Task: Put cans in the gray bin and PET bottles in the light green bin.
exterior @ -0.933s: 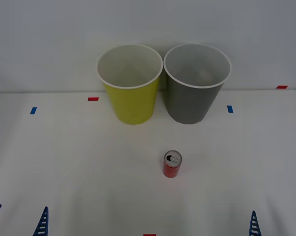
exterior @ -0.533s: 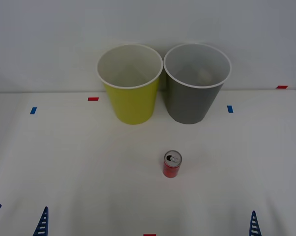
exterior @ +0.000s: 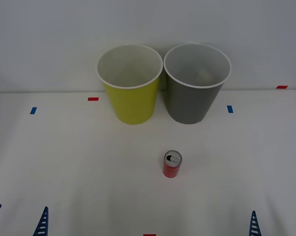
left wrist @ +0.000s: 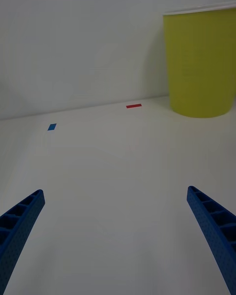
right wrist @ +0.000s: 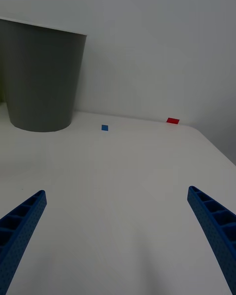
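We see a small red drink can with a silver top and pull tab point(exterior: 172, 164) standing upright on the white table, well in front of a tall tapered dark gray bin point(exterior: 191, 98). Just beside it, to its left, stands a matching yellow-green bin point(exterior: 132, 101), both white-rimmed and upright.

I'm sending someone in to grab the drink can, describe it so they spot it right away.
Start at the gray bin at the table's back. Just in front stands the can, alone and upright. It is small and red with a silver top, far smaller than either bin.
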